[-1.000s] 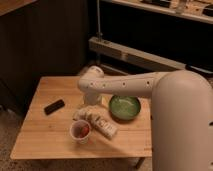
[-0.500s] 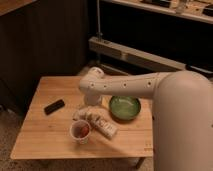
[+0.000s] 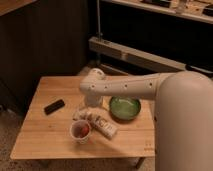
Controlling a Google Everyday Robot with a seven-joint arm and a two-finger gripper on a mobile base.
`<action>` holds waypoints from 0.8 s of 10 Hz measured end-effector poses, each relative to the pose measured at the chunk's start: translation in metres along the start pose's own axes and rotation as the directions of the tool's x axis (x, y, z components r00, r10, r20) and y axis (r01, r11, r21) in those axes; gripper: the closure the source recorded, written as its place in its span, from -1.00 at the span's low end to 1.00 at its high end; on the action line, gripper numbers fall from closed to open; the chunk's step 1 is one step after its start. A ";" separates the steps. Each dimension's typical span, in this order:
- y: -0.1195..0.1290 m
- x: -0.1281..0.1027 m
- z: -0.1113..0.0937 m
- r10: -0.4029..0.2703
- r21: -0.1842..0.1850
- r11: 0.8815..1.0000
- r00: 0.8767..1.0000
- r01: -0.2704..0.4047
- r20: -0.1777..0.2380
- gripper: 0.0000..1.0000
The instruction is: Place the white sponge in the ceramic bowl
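Gripper (image 3: 84, 106) hangs over table (image 3: 45, 142) ctr, white sponge (image 3: 79, 115) just below it at approx. 7 o'clock. Grip state: can't tell. Green bowl (image 3: 125, 108) sits near, at gripper's 3 o'clock, so the carry likely goes that way.

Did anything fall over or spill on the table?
The white bottle lies on its side beside the cup, so it looks tipped over. No spill shows. The green bowl sits upright, and the gripper hangs low by the white sponge, between the black bar and the bowl.
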State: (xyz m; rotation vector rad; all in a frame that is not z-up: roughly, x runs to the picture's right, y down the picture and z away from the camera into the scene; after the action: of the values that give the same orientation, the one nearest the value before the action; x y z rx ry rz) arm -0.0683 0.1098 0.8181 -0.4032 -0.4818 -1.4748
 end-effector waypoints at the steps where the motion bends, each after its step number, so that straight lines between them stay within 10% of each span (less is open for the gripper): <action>1: 0.001 -0.001 0.000 0.004 0.001 1.000 1.000 -0.004 0.000 -0.75; 8: -0.061 0.029 -0.005 -0.029 0.074 0.997 1.000 0.030 -0.012 -0.75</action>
State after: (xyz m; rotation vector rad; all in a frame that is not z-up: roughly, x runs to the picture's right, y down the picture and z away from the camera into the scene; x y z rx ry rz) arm -0.1281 0.0792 0.8270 -0.3301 -0.5343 -1.4820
